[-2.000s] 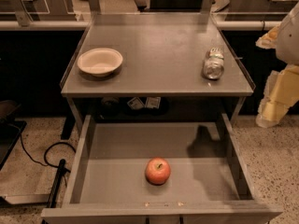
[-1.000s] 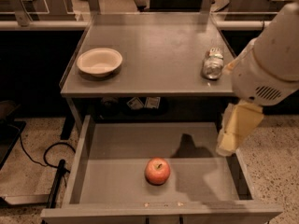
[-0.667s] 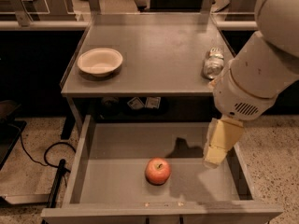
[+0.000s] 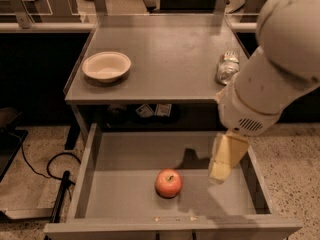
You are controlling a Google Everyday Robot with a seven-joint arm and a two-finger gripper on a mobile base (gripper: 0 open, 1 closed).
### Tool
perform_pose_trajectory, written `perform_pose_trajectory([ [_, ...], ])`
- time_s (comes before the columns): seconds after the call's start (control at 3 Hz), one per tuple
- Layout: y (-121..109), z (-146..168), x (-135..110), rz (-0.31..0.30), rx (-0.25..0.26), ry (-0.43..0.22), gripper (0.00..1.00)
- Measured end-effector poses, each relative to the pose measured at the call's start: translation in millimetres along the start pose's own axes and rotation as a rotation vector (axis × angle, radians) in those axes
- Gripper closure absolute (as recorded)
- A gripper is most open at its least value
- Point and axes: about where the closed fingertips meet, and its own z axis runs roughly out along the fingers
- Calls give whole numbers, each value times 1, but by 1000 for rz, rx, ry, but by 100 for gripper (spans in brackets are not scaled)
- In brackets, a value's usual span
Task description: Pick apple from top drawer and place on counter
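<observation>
- One arm only, so no choice of side; gripper (image 4: 218, 176) hanging low inside the open top drawer (image 4: 125, 156), toward its right wall, pointing down
- Apart or together: apart, fully open
- Apple (image 4: 168, 183) resting on the bare drawer bottom, about mid-width, close to the front panel, stem upward
- Key relation: apple to the view's left of the gripper and slightly nearer the front panel; near, not touching, bare grey bottom between them
- Round fruit, hence no long axis to line up with
- Next move, by judgement: short shift leftward and forward, then down over the apple
- Counter (image 4: 170, 44) above and behind, with a white bowl (image 4: 106, 66) at left, a silver can (image 4: 228, 67) at right, and bare surface between for the placing
</observation>
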Motion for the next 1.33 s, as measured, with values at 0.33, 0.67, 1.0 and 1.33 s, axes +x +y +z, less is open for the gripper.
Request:
perform_pose_trajectory([
  [0.33,2,77,-29,-48,-12,-8,0],
  [0.67,4,79,-30,-47,-9,-17,0],
  [1.0,13,104,-49,-61,-16,-34,0],
  [1.33,16,127,-66,-74,-23,-62,0],
])
